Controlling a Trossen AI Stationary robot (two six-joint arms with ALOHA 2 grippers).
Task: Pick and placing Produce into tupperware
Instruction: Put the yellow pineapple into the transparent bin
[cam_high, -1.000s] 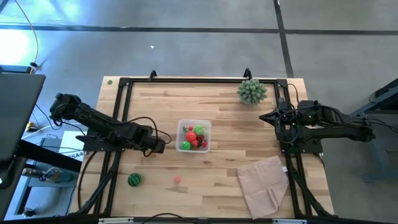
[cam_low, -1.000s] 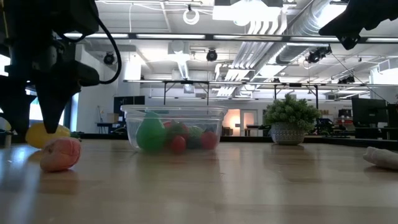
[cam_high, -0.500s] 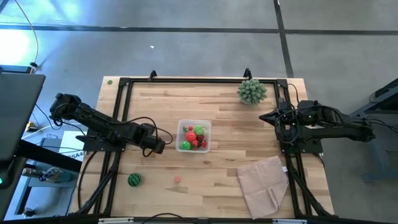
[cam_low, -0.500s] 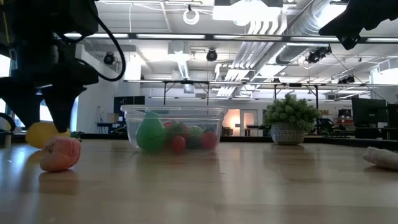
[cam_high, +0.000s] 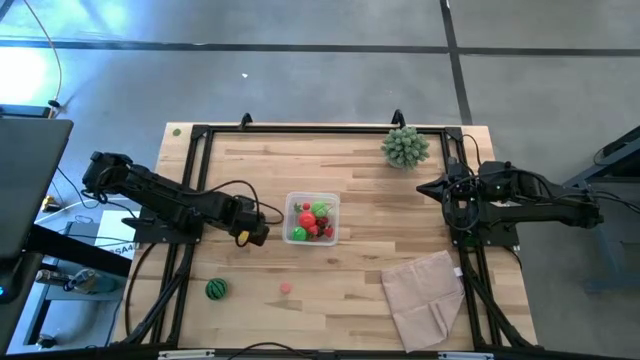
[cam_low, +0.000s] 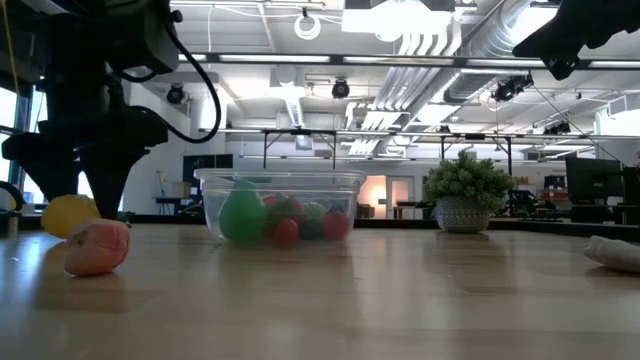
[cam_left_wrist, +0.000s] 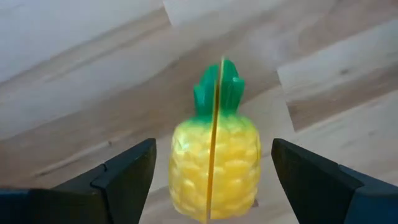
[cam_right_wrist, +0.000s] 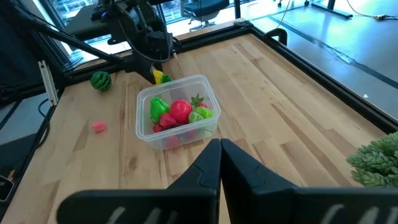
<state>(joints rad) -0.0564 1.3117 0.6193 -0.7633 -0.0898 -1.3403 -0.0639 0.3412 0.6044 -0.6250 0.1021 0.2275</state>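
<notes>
Since the toy pineapple (cam_left_wrist: 214, 162) lies flat on the counter (cam_high: 360, 180) just left of the clear tub (cam_high: 312, 219), mid-frame in the overhead shot, the left claw (cam_high: 252, 233) hangs over it with fingers spread wide, holding nothing, lined up to straddle it. Right claw (cam_high: 428, 187) waits at the right edge, closed tight and empty.

The left end effector (cam_high: 255, 234) stood with its fingers spread on either side of a toy pineapple (cam_left_wrist: 214, 163), a short way from the left wall of the clear tub (cam_high: 312, 220), so some room was left between them. Bare table (cam_high: 370, 190) lay open between the tub and the right end effector (cam_high: 422, 187), which was closed and parked at the right edge. The plant ball (cam_high: 405, 147) blocked the far right corner, the folded cloth (cam_high: 425, 297) the near right, and a green melon (cam_high: 215, 289) and a pink piece (cam_high: 286, 288) lay along the near edge.
</notes>
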